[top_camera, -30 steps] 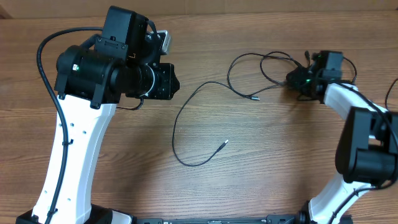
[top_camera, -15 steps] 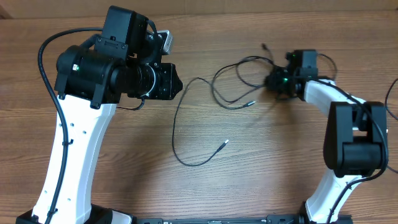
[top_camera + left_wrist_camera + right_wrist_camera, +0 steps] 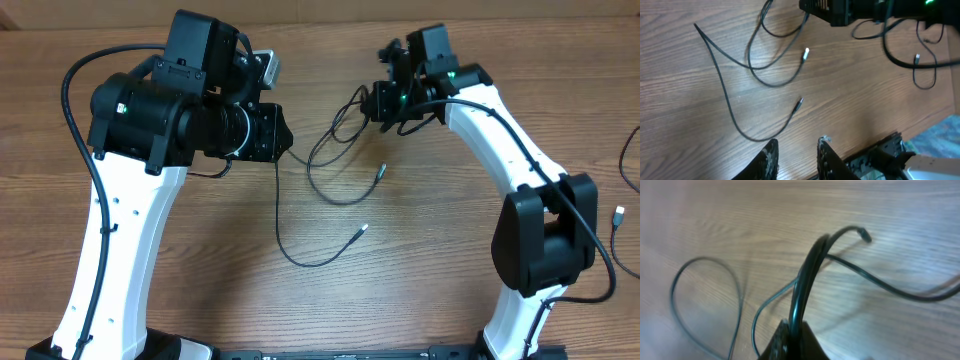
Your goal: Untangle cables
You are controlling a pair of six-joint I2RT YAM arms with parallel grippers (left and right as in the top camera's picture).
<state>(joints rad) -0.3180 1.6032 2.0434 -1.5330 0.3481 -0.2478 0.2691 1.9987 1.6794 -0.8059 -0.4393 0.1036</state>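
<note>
Black thin cables sit on wooden bench, between arms. Right end effector clamped tight on bunched strands near far side of bench; loops trail from it toward left arm. One loose end with silvery plug lies just below that grip. Separate long strand curves across middle, ending in dark plug. Left end effector: fingers narrowly parted, nothing between them, well apart from plugs.
</note>
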